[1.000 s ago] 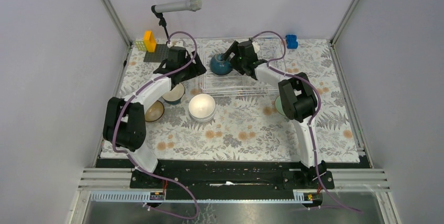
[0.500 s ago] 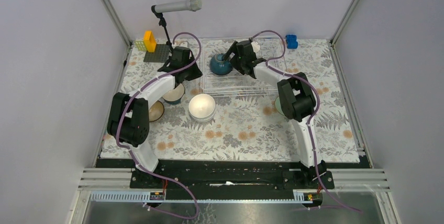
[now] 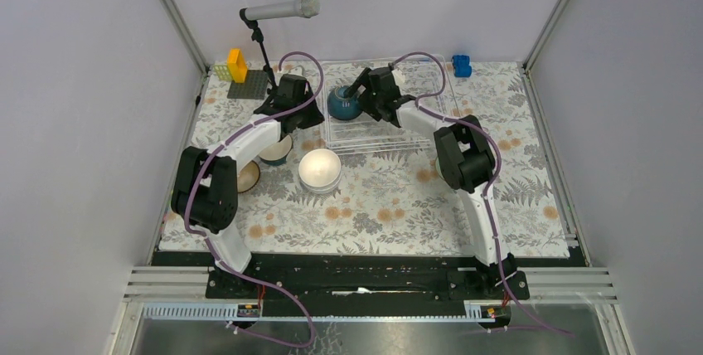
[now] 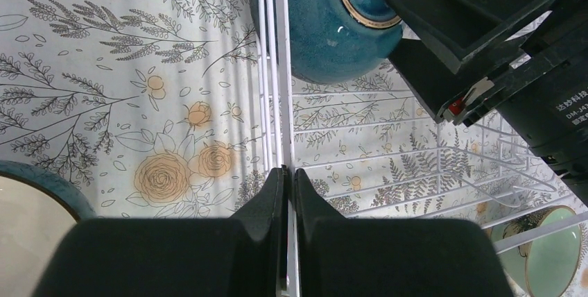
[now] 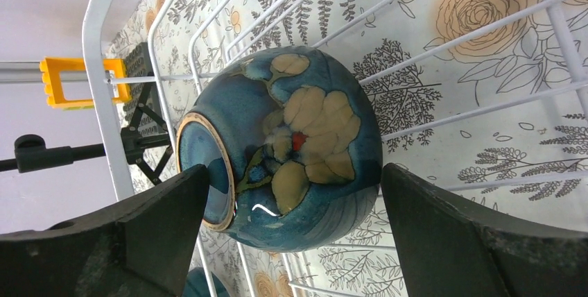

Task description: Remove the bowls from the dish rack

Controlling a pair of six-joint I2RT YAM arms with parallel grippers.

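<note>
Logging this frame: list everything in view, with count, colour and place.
dish rack: one, white wire, far middle of the floral cloth
teal bowl in rack: one, dark teal-blue, on its side at the rack's left end
teal bowl on cloth: one, left of the rack, partly under the left arm
white bowl: one seen, in front of the rack; stacked or not, cannot tell
brown bowl: one, near left
mint bowl: one, pale green, by the rack's near right corner
microphone: one, grey, black stand, far left
baseplate: one, grey, far left corner
yellow block: one, at the baseplate's far edge
blue block: one, far right
left gripper: shut on the rack's left wall
right gripper: open, straddling the bowl in the rack
</note>
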